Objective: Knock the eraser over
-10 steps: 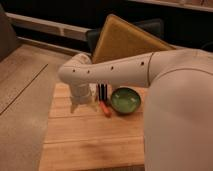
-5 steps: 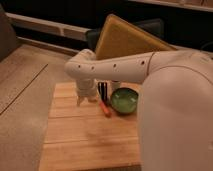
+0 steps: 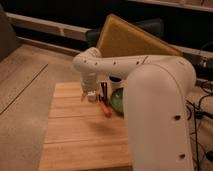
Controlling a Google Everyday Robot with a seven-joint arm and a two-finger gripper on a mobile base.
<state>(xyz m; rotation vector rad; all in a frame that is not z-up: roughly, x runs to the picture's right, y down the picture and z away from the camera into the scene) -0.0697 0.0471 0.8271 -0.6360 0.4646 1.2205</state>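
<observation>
The eraser (image 3: 103, 89), a slim black block, stands upright on the wooden table (image 3: 75, 130), at the far side. My gripper (image 3: 89, 96) points down at the table just left of the eraser, close to it; I cannot tell whether they touch. An orange-red stick (image 3: 105, 108) lies on the table in front of the eraser. The green bowl (image 3: 117, 100) is right of the eraser and mostly hidden behind my white arm (image 3: 150, 85).
A large tan board (image 3: 125, 37) leans behind the table. A dark chair back (image 3: 92, 36) stands beyond it. My arm fills the right side of the view. Cables (image 3: 200, 107) hang at the far right.
My gripper has moved right, toward the eraser. My arm has swung in and now covers more of the green bowl. The eraser still stands upright.
</observation>
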